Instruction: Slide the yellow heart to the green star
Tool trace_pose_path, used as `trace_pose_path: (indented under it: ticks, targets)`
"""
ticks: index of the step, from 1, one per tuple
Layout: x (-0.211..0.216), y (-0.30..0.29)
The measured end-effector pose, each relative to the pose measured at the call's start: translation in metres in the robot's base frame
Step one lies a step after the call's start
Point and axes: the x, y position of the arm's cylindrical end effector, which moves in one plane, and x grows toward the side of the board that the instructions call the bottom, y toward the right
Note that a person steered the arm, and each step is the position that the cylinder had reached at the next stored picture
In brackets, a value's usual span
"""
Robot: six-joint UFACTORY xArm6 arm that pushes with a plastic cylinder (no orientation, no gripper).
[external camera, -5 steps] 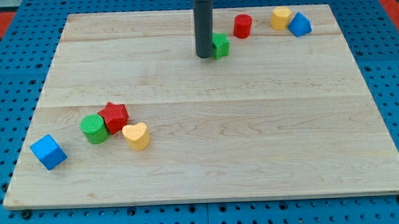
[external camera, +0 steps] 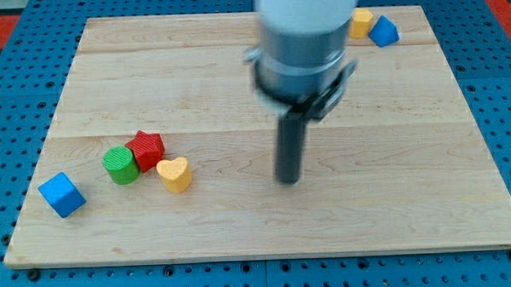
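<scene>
The yellow heart (external camera: 175, 173) lies at the board's lower left, touching the red star (external camera: 146, 150). My tip (external camera: 288, 180) rests on the board to the right of the heart, well apart from it. The arm's grey body fills the upper middle of the view and hides the green star and the red cylinder that stood near the top.
A green cylinder (external camera: 120, 164) sits left of the red star. A blue cube (external camera: 62, 194) lies near the lower left corner. A yellow block (external camera: 361, 22) and a blue block (external camera: 384, 31) stand at the top right of the wooden board (external camera: 409, 155).
My tip has moved from beside the green star near the top down to the board's lower middle. The arm now covers the green star and red cylinder. No block has visibly moved.
</scene>
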Motion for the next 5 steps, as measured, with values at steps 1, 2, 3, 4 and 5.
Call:
trace_pose_path:
  ticks: [1, 2, 3, 4, 5]
  targets:
    - [0.050, -0.092]
    - [0.014, -0.120]
    - [-0.035, -0.107]
    - [-0.055, -0.107]
    - [-0.094, -0.093]
